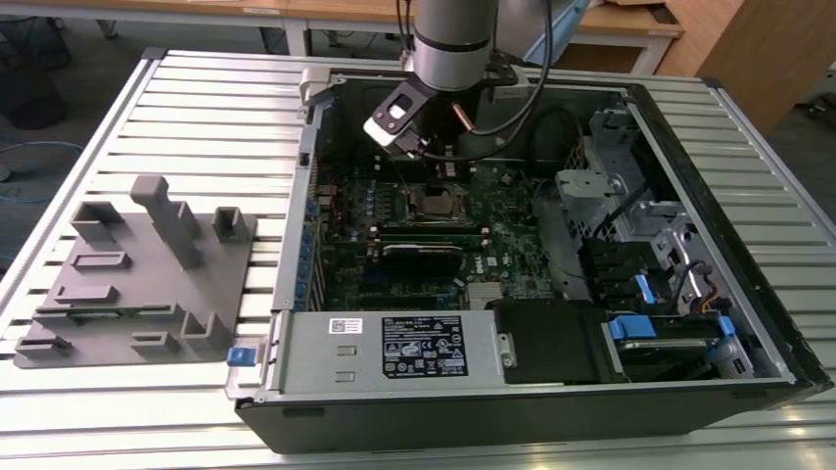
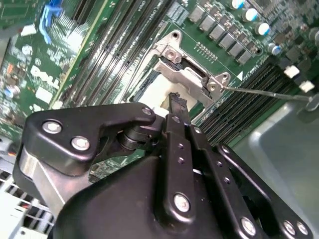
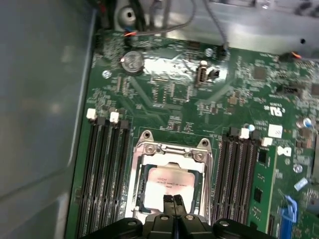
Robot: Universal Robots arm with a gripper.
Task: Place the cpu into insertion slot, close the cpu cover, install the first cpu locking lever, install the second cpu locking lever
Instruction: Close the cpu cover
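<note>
green board [image 3: 164, 99] | silver-grey cpu [image 3: 167, 181] framed by cpu cover [image 3: 172, 152] | gripper [image 3: 174, 199] over it

Big black tower case [image 1: 523, 426] lying open on its side on a slatted aluminium table [image 1: 209, 88]. In the exterior view, a grey fixture block [image 1: 131, 284] with upright posts sits just beside the case at its 9 o'clock. Inside, the silver power supply [image 1: 327, 362] is at 6, blue drive-bay latches [image 1: 629, 328] around 4, and the green motherboard [image 1: 510, 211] is in the middle. Wooden desks [image 1: 640, 24] at 12. The first wrist view catches a coin battery [image 3: 132, 61] and black memory slots [image 3: 104, 174] on the board.
</note>
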